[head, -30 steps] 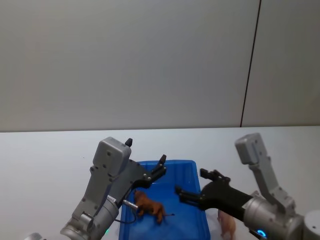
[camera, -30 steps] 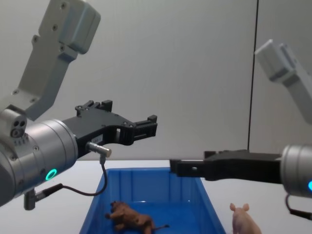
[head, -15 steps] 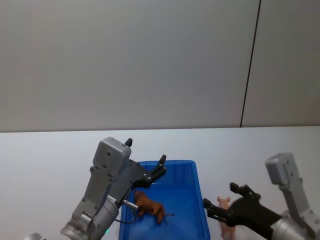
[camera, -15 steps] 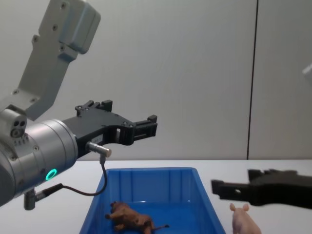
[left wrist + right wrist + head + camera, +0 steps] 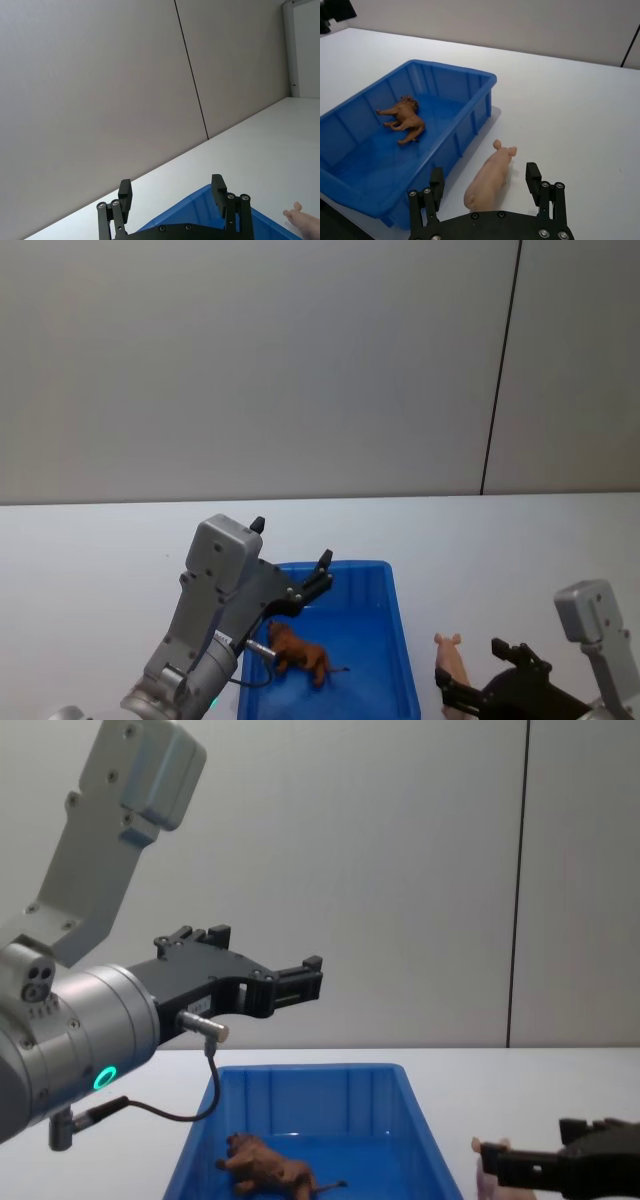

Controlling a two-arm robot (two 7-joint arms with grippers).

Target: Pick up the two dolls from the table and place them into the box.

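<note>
Pig (image 5: 453, 658) half-hidden behind the wide-spread right gripper (image 5: 485, 172) — left gripper (image 5: 171, 182) spread too, empty.

Bright blue box (image 5: 455, 68); brown lion (image 5: 402, 116); pale pink pig (image 5: 490, 177); plain white surface (image 5: 560, 100); black left end effector (image 5: 171, 184) and right end effector (image 5: 485, 174); grey wall (image 5: 250, 360).

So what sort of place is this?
Likely a robot test lab: plain white tabletop, bare grey panelled wall, and a bright blue rectangular plastic bin with a brown lion figurine inside. The open left gripper hangs above the bin; the open right gripper points at a pale pink pig figurine.
</note>
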